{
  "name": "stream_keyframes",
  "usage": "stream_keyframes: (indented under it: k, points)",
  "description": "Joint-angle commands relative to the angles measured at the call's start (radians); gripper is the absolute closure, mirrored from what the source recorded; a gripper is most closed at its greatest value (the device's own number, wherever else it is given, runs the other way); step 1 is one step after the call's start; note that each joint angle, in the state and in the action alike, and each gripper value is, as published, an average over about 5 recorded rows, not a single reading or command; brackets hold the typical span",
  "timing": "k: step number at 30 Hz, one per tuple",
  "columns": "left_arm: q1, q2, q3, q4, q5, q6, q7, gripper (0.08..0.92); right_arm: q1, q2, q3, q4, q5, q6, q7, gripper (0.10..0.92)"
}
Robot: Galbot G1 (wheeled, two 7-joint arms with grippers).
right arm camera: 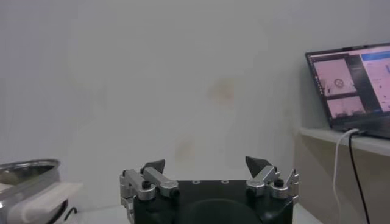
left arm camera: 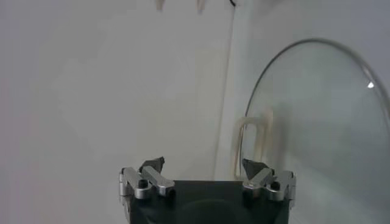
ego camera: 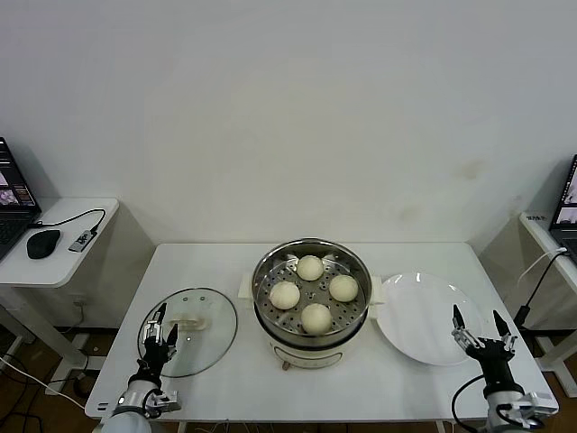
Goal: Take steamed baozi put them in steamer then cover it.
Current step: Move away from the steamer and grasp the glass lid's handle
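Note:
Several cream-white baozi point(ego camera: 309, 267) lie on the perforated tray inside the steel steamer point(ego camera: 267, 262) at the table's middle. The steamer has no cover on it, and its rim shows in the right wrist view point(right arm camera: 27, 173). The glass cover point(ego camera: 212, 307) lies flat on the table to the left, handle point(ego camera: 188, 321) up, and also shows in the left wrist view point(left arm camera: 323, 134). My left gripper point(ego camera: 161, 327) is open and empty above the cover. My right gripper point(ego camera: 476, 316) is open and empty at the front right point(right arm camera: 207, 163).
An empty white plate point(ego camera: 424, 316) lies right of the steamer, close to my right gripper. Side tables stand on both sides: the left has a mouse point(ego camera: 42, 244), the right a laptop point(right arm camera: 353, 85) and cables. A white wall is behind.

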Motion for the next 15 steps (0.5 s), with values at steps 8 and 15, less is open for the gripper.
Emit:
stream_keyframes:
  k: [8, 15]
  points:
    - [-0.092, 0.008, 0.013, 0.076, 0.027, 0.038, 0.045, 0.177, -0.002, 0.011, 0.014, -0.005, 0.000, 0.004, 0.001, 0.203]
    - [-0.130, -0.009, 0.041, 0.097, 0.025, 0.045, 0.043, 0.177, 0.004, 0.011, 0.022, -0.021, -0.002, 0.008, 0.001, 0.203]
